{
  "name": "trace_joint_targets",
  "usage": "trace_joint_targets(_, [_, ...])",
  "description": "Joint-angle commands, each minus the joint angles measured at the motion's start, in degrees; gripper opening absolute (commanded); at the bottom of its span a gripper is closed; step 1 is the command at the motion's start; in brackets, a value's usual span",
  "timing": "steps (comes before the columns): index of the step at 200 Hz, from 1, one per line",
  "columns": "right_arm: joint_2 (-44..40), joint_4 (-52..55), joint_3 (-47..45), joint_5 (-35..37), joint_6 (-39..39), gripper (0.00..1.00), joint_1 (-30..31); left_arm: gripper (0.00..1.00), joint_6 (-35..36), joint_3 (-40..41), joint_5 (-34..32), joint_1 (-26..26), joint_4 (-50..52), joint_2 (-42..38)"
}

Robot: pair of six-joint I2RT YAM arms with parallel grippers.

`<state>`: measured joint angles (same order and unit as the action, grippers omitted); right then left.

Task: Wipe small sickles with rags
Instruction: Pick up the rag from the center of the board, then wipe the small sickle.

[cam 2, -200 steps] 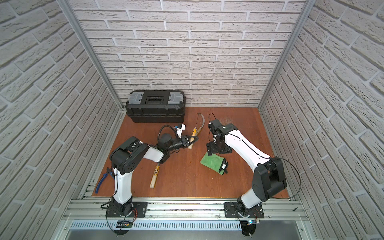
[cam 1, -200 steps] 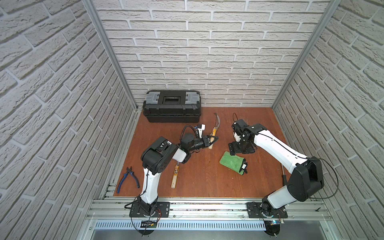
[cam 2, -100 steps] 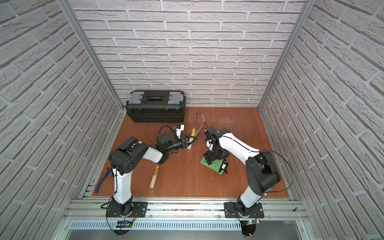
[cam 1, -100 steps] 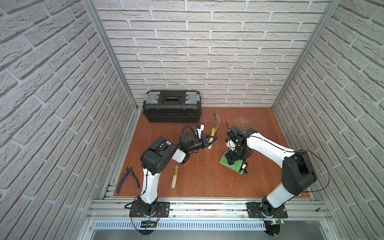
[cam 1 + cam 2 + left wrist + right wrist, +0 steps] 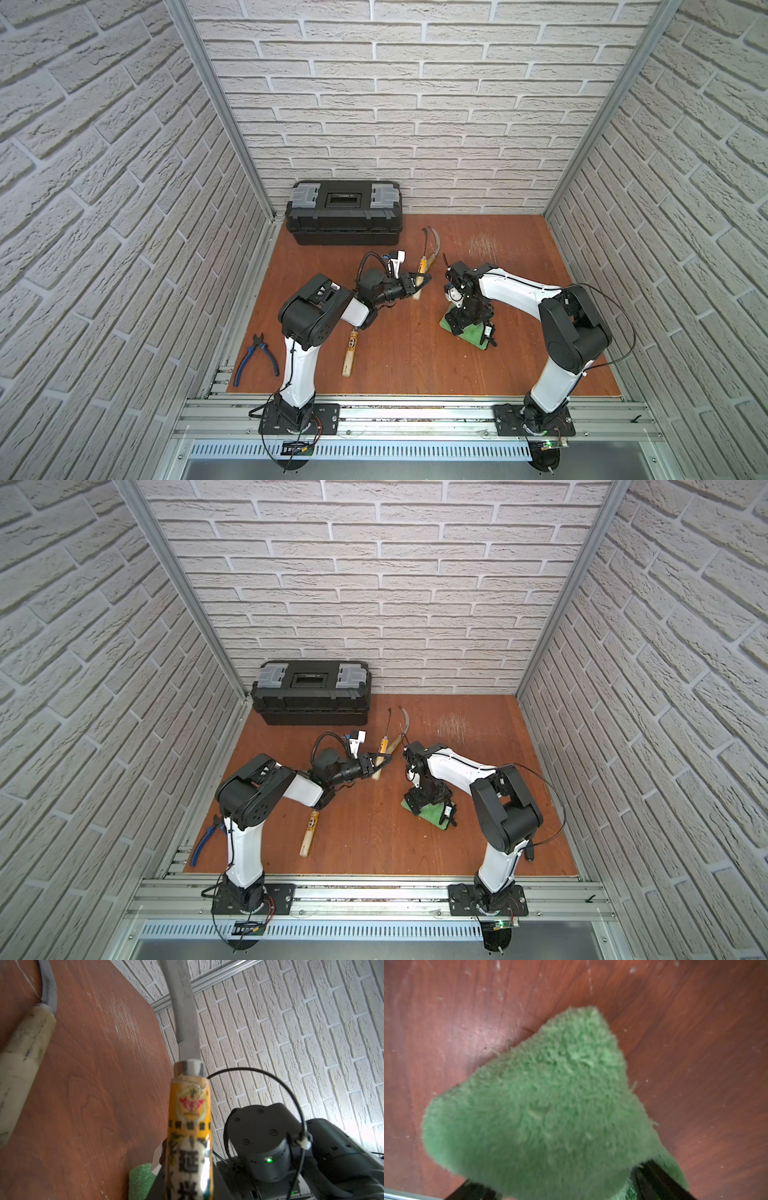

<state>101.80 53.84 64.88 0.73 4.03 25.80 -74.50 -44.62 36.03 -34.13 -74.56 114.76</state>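
Note:
My left gripper is shut on the yellow-labelled handle of one small sickle, which it holds above the board. That sickle's grey blade points toward the back wall. A second sickle with a pale, dirty handle lies beside it. The third sickle lies near the front, its blade hidden under the left arm. My right gripper stands down on the green rag, open. In the right wrist view its black fingers sit on either side of the fluffy rag.
A black toolbox stands against the back wall on the left. Blue-handled pliers lie on the board near its front left corner. Brick walls close in the brown board on three sides, and a metal rail runs along the front.
The right arm swung from behind the rag to over it and came down, so its fingers now straddle the rag. The left arm and its sickle have not moved.

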Motion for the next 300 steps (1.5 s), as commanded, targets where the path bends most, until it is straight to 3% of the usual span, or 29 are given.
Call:
trace_joint_targets(1, [0.8,-1.4,-1.3,0.1,1.2,0.89,0.9,0.00,1.1,0.8,0.3,0.9,-5.8,-2.5])
trace_joint_targets(43, [3.3,-3.7,-2.5,-1.0,4.7,0.78,1.5,0.00,1.2,1.2,0.6,1.5,-5.8,-2.5])
trace_joint_targets(59, [3.9,-4.3,-2.7,-1.7,5.9,0.63,1.5,0.00,1.2,1.4,0.7,1.7,-5.8,-2.6])
trace_joint_targets(82, [4.0,-5.3,-2.9,-0.9,7.6,0.30,1.5,0.00,1.2,1.7,0.9,2.0,-5.8,-2.6])
trace_joint_targets(121, [0.2,-7.8,-2.7,-3.6,8.5,0.13,0.3,0.00,0.8,1.6,1.7,2.2,-5.8,-2.6])
trace_joint_targets(158, [-4.8,-10.9,-1.0,-12.4,7.1,0.11,-4.7,0.00,-0.4,-0.6,4.3,0.5,-5.8,-2.1])
trace_joint_targets(215, [-3.2,-10.3,8.9,-19.1,7.6,0.08,-11.4,0.00,-1.7,-1.6,6.5,-4.2,-5.8,-2.2])
trace_joint_targets(300, [1.7,-9.8,22.2,-16.1,14.5,0.07,-17.8,0.00,-3.1,-2.9,4.8,-8.5,-5.8,-1.4])
